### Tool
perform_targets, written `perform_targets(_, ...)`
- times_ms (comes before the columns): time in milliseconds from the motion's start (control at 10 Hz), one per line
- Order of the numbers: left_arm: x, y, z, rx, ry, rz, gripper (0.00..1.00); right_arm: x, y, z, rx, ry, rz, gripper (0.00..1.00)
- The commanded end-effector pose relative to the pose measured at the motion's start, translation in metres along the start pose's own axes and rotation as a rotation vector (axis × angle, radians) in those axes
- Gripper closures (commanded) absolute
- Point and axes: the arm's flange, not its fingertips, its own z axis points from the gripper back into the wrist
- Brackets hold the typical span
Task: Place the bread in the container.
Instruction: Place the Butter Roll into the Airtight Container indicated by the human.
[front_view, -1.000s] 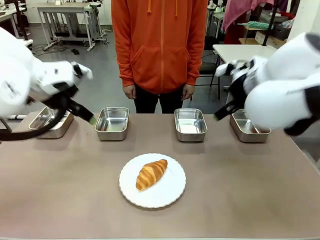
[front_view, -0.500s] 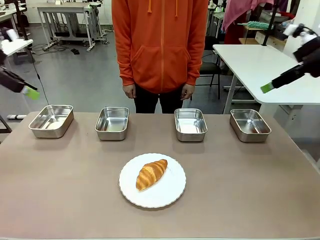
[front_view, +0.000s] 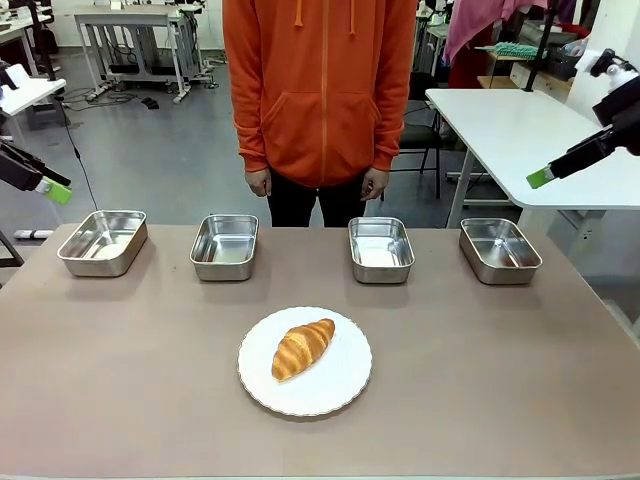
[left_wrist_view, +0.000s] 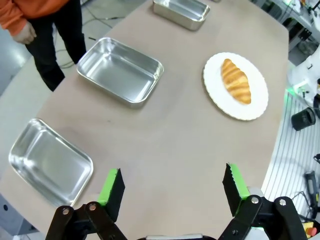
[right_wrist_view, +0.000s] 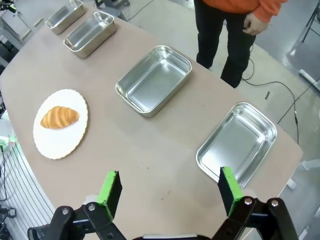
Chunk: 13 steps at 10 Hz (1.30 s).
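**While the left claw (left_wrist_view: 173, 187) and the right claw (right_wrist_view: 168, 187) hang open, the bread (front_view: 302, 348) lies on its plate (front_view: 350, 388)**

Since nothing is between their green pads (left_wrist_view: 111, 184), both claws are wide open and hold nothing. They hang up high, one off the left end of the bench (front_view: 480, 390) and one off the right end.

The bench top is brown, flat and plain. The bread lies in the middle of the round white plate, close to the middle of the near edge. Four shiny metal pans (front_view: 224, 246) stand in a row along the far edge, well apart from each other and from the plate.

A person (front_view: 320, 90) in an orange hoodie stands at the far edge, arms down. Behind them is a big room with a grey floor (front_view: 170, 150) and white tables (front_view: 500, 120).
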Motion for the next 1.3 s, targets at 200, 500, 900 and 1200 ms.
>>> perform_targets(200,-0.004,0.033,0.06,-0.053,-0.213,0.119,0.0,0.011,-0.048,0.036,0.082,-0.124,-0.084,0.0)
perform_targets(500,-0.019,0.045,0.102,-0.029,-0.396,0.164,0.0,0.015,-0.088,0.066,0.123,-0.238,-0.143,0.0)
perform_targets(900,-0.013,0.035,0.11,0.03,-0.48,0.211,0.0,0.015,-0.105,0.085,0.127,-0.315,-0.199,0.0)
perform_targets(1200,-0.008,0.027,0.099,0.067,-0.428,0.254,0.0,0.013,-0.106,0.085,0.123,-0.32,-0.224,0.0)
